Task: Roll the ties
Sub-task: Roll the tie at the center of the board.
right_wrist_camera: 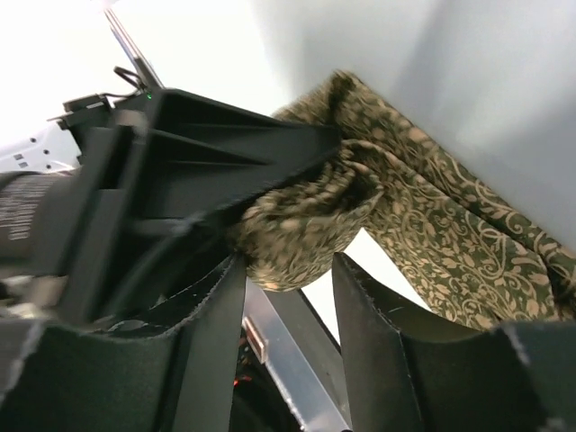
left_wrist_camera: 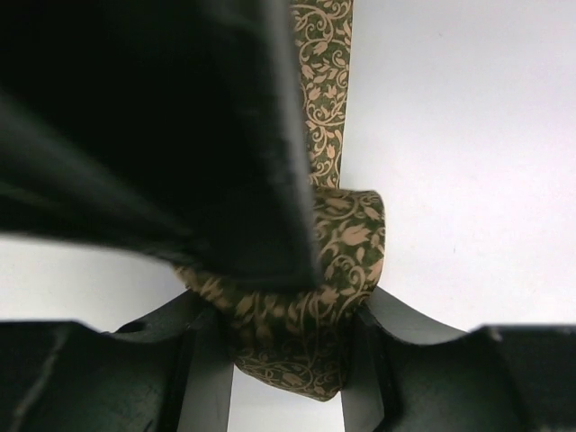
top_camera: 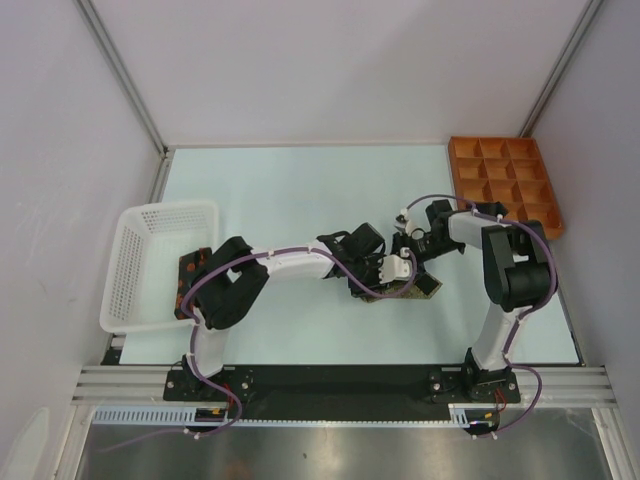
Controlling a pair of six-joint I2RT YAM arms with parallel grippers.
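Observation:
An olive-green tie with a tan vine pattern lies mid-table, one end wound into a roll. My left gripper is shut on the roll, a finger pressing each side. The unrolled tail runs away over the white table. My right gripper meets the same roll from the opposite side, with its fingertips closing on the roll's lower end. One of its black fingers crosses over the roll in the left wrist view. From above, the left gripper and right gripper sit tip to tip. A black tie does not show.
A white mesh basket stands at the left edge, with a dark bundle at its near right corner. An orange compartment tray sits at the back right. The loose tail spreads to the right of my right fingers.

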